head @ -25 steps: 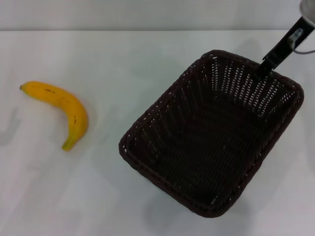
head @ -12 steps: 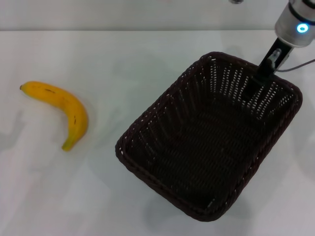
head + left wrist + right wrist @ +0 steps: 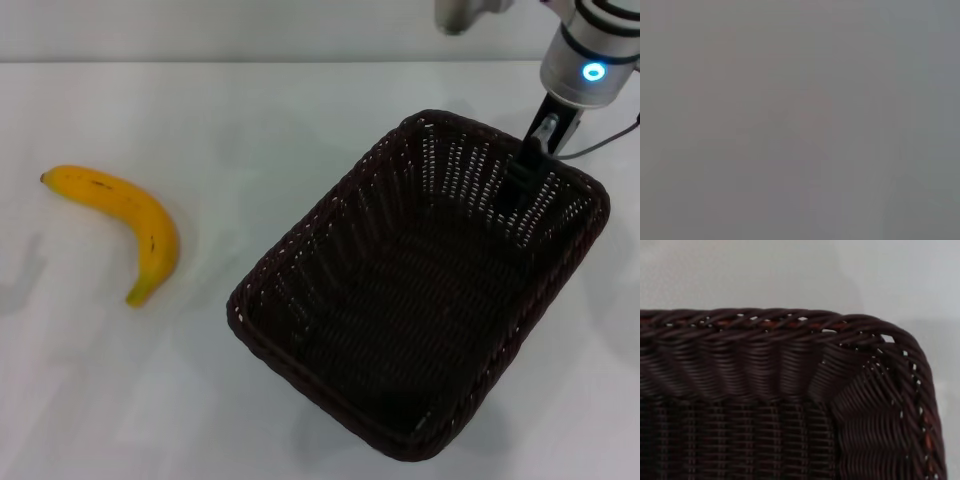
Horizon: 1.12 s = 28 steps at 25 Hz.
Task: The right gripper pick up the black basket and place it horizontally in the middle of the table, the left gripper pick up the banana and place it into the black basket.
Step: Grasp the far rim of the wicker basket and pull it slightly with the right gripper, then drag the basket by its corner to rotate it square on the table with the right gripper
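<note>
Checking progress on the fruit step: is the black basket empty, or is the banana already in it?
Empty. The black basket shows only bare woven floor, and the banana lies on the table, well apart from it.

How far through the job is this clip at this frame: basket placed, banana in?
Nothing is finished. In hand: the right claw is closing on the far rim of the black basket, which sits skewed on the right part of the table, not horizontal in the middle. Left to do: squaring and centring the basket, then the whole banana step. The banana lies untouched on the table's left side; the left claw is not in view.
</note>
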Tool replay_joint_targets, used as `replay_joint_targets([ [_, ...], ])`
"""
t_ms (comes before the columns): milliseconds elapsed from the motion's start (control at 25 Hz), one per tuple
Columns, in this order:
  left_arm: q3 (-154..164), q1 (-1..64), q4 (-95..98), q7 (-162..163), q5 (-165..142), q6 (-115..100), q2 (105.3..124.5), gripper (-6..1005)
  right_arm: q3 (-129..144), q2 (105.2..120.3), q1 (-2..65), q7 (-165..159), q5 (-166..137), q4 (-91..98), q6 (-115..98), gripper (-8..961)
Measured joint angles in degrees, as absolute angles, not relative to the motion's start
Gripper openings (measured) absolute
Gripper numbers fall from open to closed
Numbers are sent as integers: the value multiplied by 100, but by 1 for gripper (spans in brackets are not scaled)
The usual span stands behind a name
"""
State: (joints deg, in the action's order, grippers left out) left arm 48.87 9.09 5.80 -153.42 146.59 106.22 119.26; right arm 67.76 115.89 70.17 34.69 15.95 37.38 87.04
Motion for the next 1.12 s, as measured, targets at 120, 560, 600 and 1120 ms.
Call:
replay_joint_targets([
  [120, 4883, 880, 580, -15344, 14659, 10625, 11927, 878, 6895, 11589, 7017, 3458, 1712, 3729, 8733, 520],
  [560, 4840, 800, 620, -15369, 14701, 10705, 11918, 878, 6918, 11590, 7023, 3042, 1760, 3900, 8782, 256],
  [600, 4838, 798, 627, -15395, 14704, 10705, 11913, 878, 6920, 11581, 7021, 2962, 1747, 3949, 8787, 222],
  [1120, 4816, 793, 629, -15788, 15234, 10578, 11900, 878, 5610, 11332, 6754, 1683, 1171, 4548, 9608, 155],
])
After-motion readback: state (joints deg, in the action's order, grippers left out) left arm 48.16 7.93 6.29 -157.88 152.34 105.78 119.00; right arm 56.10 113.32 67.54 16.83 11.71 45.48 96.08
